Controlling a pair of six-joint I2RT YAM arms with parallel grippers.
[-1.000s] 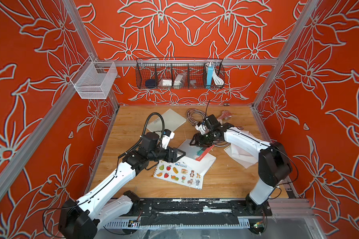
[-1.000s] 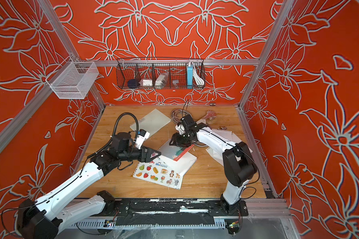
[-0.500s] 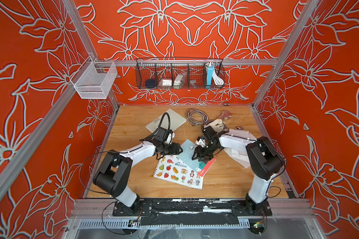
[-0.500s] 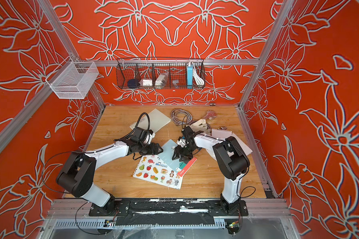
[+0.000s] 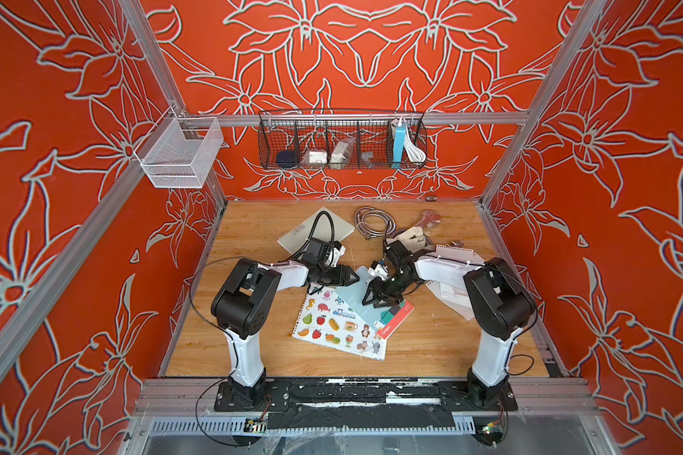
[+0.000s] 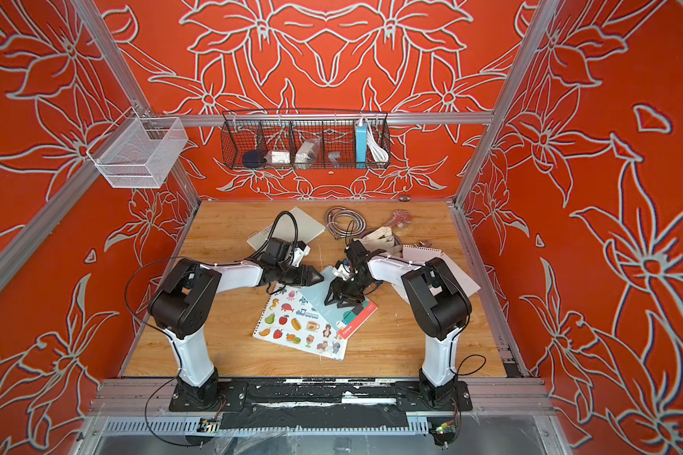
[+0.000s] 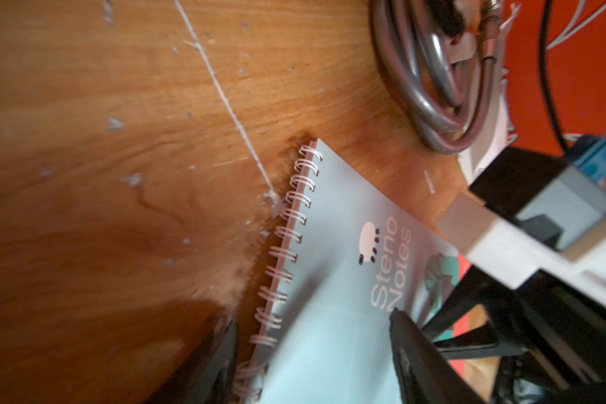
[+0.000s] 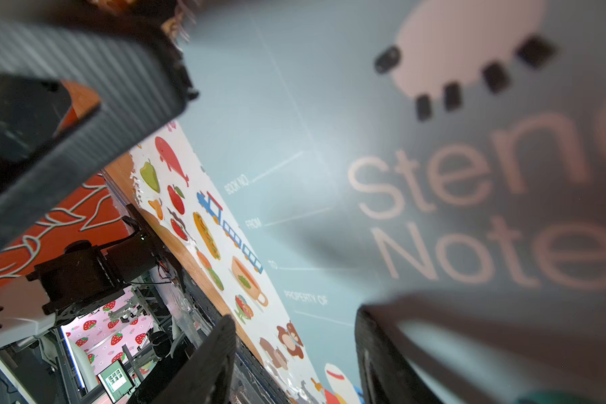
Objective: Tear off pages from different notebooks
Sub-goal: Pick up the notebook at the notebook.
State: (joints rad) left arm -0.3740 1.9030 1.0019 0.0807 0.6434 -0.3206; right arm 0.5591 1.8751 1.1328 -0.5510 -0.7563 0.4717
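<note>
Loose pages point(image 5: 448, 297) already lie at three o'clock on the counter point(image 5: 422, 350). The Steno notebook point(image 5: 353, 301), dead centre atop the picture notebook point(image 5: 332, 329), is shut; left fingers point(image 7: 420, 349) and right fingers point(image 8: 207, 367) stand apart over it, gripping nothing.

The counter point(image 5: 430, 346) carries 3 spiral notebooks point(image 6: 292, 331): 1 light blue Steno Notes notebook point(image 5: 351, 300) under the right hand point(image 5: 372, 304), 1 fruit-and-animal picture notebook point(image 5: 332, 327) just beside the left hand point(image 5: 353, 278), and 1 pale grey-green notebook point(image 5: 344, 228) beyond the left hand. Loose white pages point(image 5: 452, 295) lie past the right hand: at least 2, exact count unclear. Beyond the right hand: 1 coiled metal hose point(image 5: 373, 222), 1 fabric glove point(image 5: 411, 236). There are 2 baskets: 1 white mesh basket point(image 5: 182, 157), 1 black wire basket point(image 5: 365, 136). Hands: 2.
</note>
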